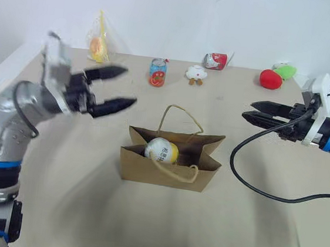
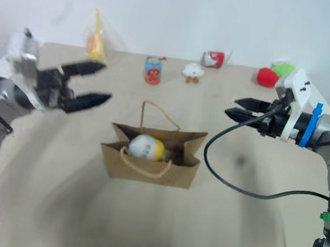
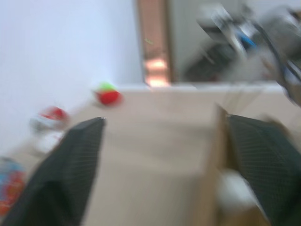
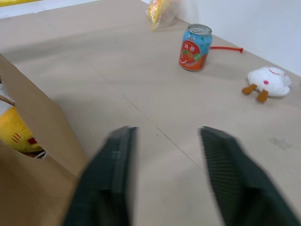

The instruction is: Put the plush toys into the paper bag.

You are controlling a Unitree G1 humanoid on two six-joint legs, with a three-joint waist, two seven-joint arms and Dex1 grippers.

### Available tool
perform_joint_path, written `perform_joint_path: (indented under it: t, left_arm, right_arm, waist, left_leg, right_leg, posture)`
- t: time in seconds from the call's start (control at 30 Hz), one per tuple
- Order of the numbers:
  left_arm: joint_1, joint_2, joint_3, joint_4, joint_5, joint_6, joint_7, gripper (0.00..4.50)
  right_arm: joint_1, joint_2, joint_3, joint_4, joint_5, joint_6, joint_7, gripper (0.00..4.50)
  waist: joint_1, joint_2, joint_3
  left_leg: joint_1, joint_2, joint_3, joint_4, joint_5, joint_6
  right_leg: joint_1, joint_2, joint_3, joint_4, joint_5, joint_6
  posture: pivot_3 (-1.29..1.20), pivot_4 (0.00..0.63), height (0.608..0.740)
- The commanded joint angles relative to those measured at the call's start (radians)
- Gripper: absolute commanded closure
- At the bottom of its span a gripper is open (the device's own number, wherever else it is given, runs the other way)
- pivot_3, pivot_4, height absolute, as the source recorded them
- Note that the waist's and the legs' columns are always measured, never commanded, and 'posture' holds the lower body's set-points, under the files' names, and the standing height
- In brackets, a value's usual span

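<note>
One toy, the egg point(image 1: 162, 151), sits in the bag point(image 1: 168, 174); the monkey is unseen, perhaps beneath it; left claw point(image 1: 117, 86) wide, right claw point(image 1: 255, 110) narrowly parted, both empty

Bright, even light, soft shadows; left wrist view heavily motion-blurred
</note>
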Motion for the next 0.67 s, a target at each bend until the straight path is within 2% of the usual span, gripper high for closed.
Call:
perform_joint_path:
  t: [0.03, 0.1, 0.3, 0.67]
  left_arm:
    - [0.039, 0.012, 0.038, 0.039, 0.071, -0.009, 0.099, 0.0]
    - [0.082, 0.017, 0.031, 0.136, 0.189, -0.087, 0.161, 0.0]
    - [0.114, 0.048, -0.009, 0.294, 0.371, -0.227, 0.19, 0.0]
    - [0.14, 0.059, -0.012, 0.32, 0.423, -0.267, 0.133, 0.0]
  right_arm:
    - [0.012, -0.012, -0.024, 0.035, -0.024, -0.05, 0.011, 0.6]
    - [0.049, -0.013, -0.037, 0.09, -0.046, -0.082, 0.017, 0.08]
    - [0.114, -0.014, -0.067, 0.156, -0.064, -0.136, 0.021, 0.08]
    - [0.168, 0.045, -0.101, 0.108, -0.069, -0.179, -0.062, 0.08]
  waist:
    - [0.0, 0.0, 0.0]
    - [0.001, 0.0, 0.0]
    - [0.004, 0.0, 0.0]
    - [0.002, 0.0, 0.0]
  left_leg:
    - [0.0, 0.0, 0.0, 0.0, 0.0, 0.0]
    - [0.0, 0.0, 0.0, 0.0, 0.0, 0.0]
    - [-0.001, 0.0, 0.0, 0.0, 0.0, 0.0]
    - [0.0, 0.0, 0.002, 0.0, 0.0, 0.0]
  right_leg:
    - [0.0, 0.0, 0.0, 0.0, 0.0, 0.0]
    - [0.0, 0.0, 0.0, 0.0, 0.0, 0.0]
    - [-0.001, -0.001, 0.0, 0.001, 0.0, 0.0]
    - [-0.001, -0.001, 0.001, 0.001, 0.001, 0.0]
  posture:
    - [0.0, 0.15, 0.74]
    - [0.0, 0.15, 0.74]
    - [0.0, 0.15, 0.74]
    - [0.0, 0.15, 0.74]
